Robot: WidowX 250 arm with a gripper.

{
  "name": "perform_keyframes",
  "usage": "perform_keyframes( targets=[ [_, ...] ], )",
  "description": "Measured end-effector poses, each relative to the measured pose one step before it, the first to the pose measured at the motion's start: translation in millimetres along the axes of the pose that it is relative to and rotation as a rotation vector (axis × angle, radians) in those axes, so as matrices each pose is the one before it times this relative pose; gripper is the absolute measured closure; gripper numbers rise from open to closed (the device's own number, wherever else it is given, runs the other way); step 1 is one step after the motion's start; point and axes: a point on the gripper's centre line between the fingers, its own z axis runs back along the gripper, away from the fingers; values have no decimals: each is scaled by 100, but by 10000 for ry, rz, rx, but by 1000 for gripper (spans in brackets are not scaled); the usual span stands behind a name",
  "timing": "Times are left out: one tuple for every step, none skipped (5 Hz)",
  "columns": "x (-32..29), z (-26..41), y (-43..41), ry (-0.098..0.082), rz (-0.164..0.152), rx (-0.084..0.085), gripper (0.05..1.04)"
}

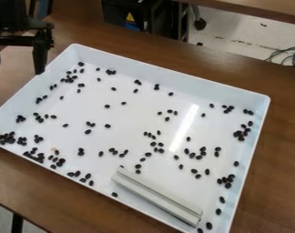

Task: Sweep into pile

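White tray (252, 141), closest to us, holds a grey bar (155, 195) and spread-out black beans (107, 126). Sweeping looks barely begun; the wide-apart jaws (17, 61) should grab the bar next.

Yellow triangular warning label (130, 17), on a black case (115, 11)

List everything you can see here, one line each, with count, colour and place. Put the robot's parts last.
tray: 1, white, on the table
beans: dozens, too many to count surely, black, scattered across the tray
bar: 1, pale grey, slanted in the tray's near part
crumb: 1, tan, among the beans at the tray's left
table: 1, brown, under the tray
second table: 1, brown, top right
box: 1, black with yellow label, behind the table
wheel: 1, dark, on the floor
cables: several, green and dark, right edge
floor: 1, pale, behind
arm: 1, black, upper left
pincer: 1, black, upper left
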Motion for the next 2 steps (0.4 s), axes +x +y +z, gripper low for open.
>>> perform_keyframes(
  targets=[
    [-238,-683,-163,245,-53,63,84],
    [-1537,-1206,-2245,358,582,-340,84]
  ],
)
